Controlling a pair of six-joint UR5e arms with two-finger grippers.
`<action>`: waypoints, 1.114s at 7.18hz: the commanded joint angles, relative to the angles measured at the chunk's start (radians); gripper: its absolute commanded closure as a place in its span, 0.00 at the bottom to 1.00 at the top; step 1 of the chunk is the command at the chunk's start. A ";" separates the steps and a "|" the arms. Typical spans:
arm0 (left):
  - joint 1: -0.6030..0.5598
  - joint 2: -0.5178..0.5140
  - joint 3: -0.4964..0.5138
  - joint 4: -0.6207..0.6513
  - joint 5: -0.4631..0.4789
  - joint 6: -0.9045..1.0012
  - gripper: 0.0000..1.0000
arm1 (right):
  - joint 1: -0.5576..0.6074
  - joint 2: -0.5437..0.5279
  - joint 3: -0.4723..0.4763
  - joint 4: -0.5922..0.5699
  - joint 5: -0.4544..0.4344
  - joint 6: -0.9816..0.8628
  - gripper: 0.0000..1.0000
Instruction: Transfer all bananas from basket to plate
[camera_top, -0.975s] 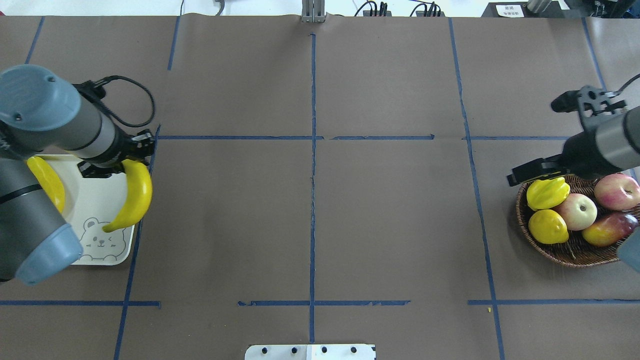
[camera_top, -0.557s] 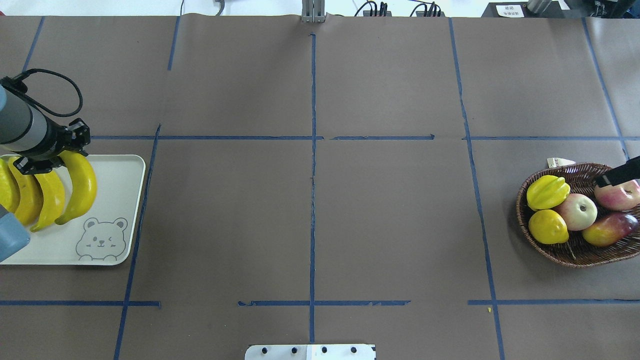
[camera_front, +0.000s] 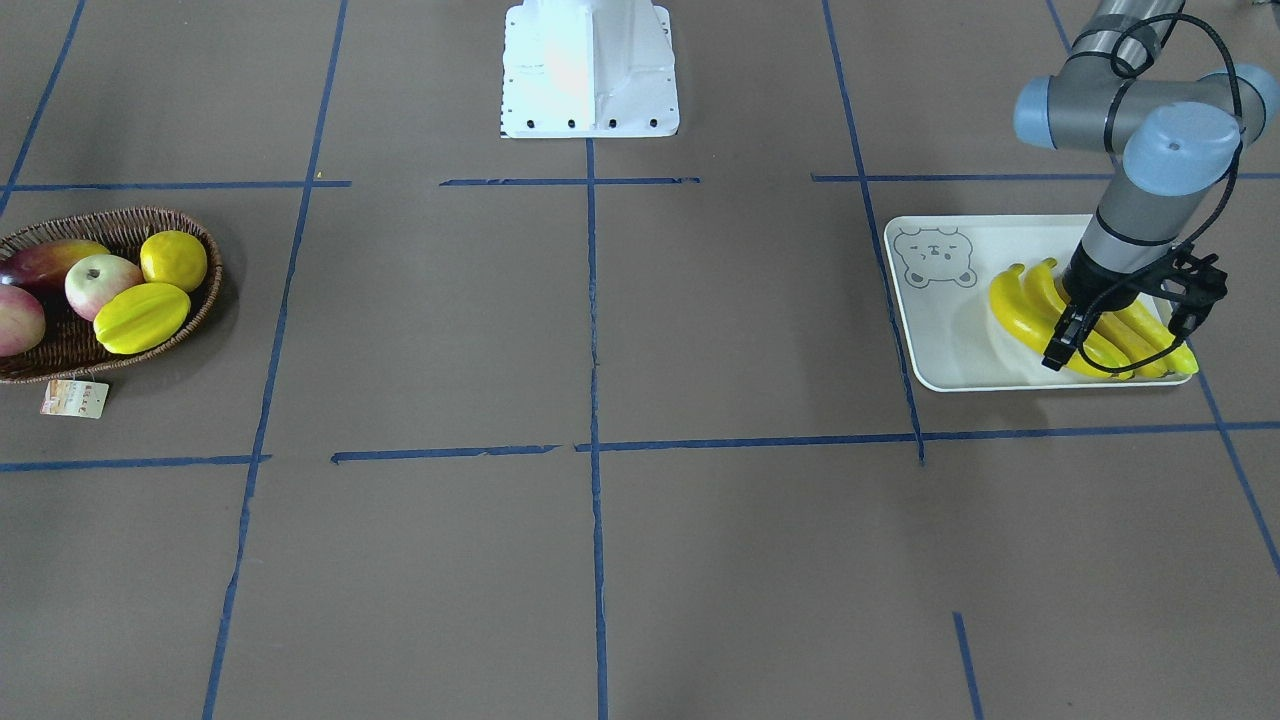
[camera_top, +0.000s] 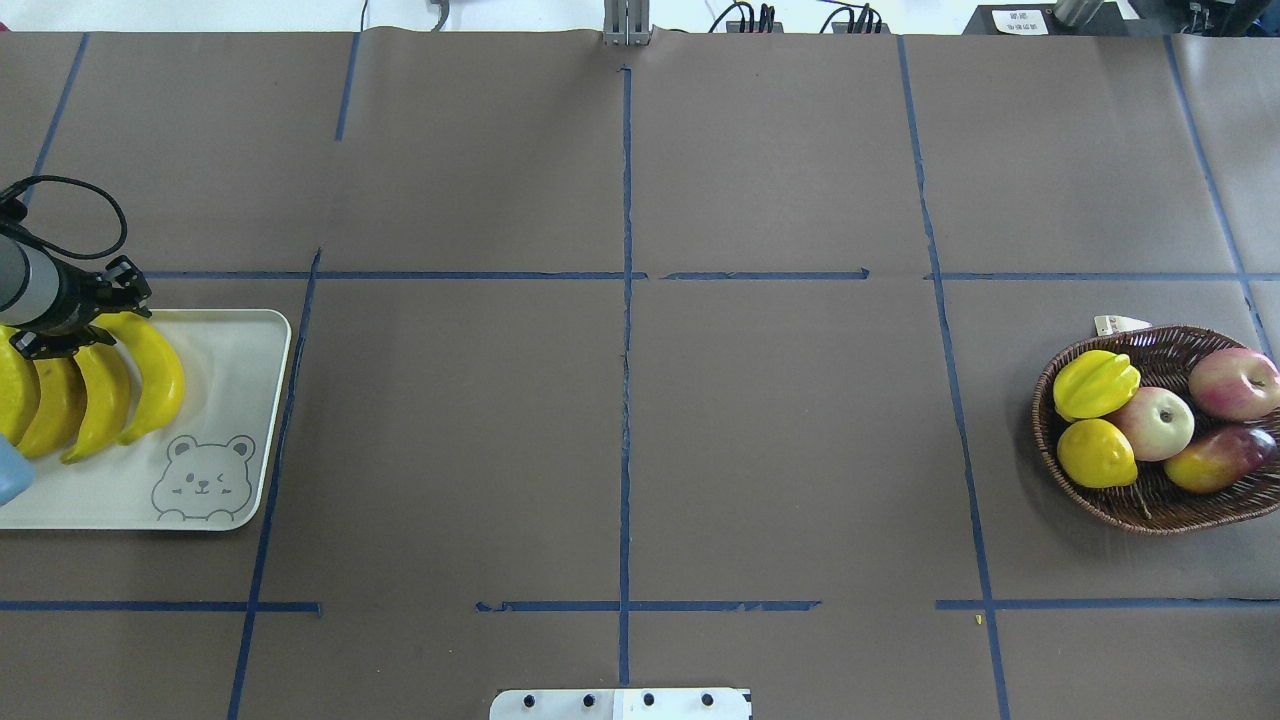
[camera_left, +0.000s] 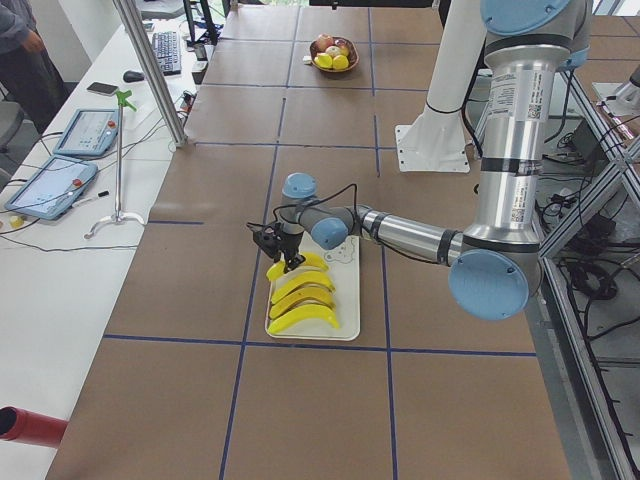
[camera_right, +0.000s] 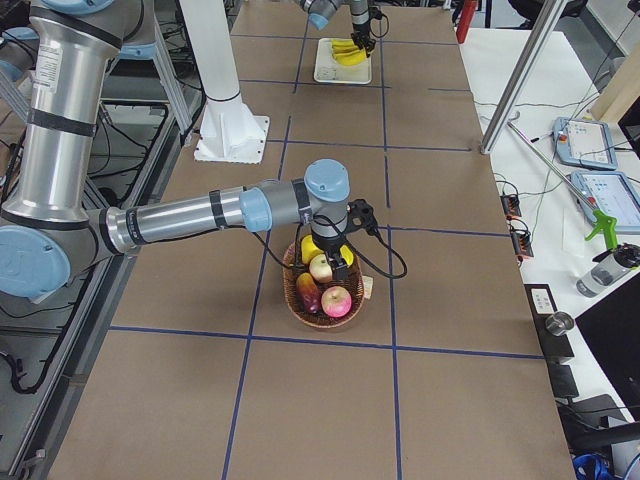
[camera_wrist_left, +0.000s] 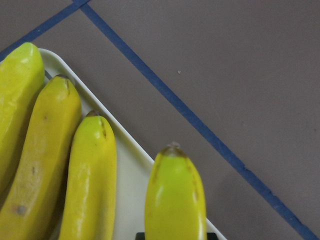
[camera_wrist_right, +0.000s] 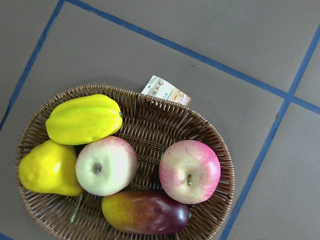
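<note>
overhead exterior shows four bananas side by side on the plate, none in the basket: seemingly done bar release. long axes run near-to-far, bellies toward the bench middle. left tool sits at the fourth's far end, right tool over the basket; i cannot tell the left's grip.

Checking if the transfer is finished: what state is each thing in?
bananas: all four lie side by side on the plate
plate: flat, holding them
basket: upright, no bananas, other fruit inside
left gripper: at one banana's end, grip unclear
right gripper: over the basket, open
</note>
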 joint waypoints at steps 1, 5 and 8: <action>-0.067 0.016 -0.026 -0.008 -0.120 0.106 0.00 | 0.036 -0.012 -0.013 -0.014 0.000 -0.050 0.00; -0.164 0.140 -0.280 0.145 -0.223 0.583 0.00 | 0.104 -0.052 -0.094 -0.003 -0.004 -0.083 0.00; -0.337 0.171 -0.365 0.462 -0.225 1.245 0.00 | 0.158 -0.055 -0.116 -0.003 0.002 -0.105 0.00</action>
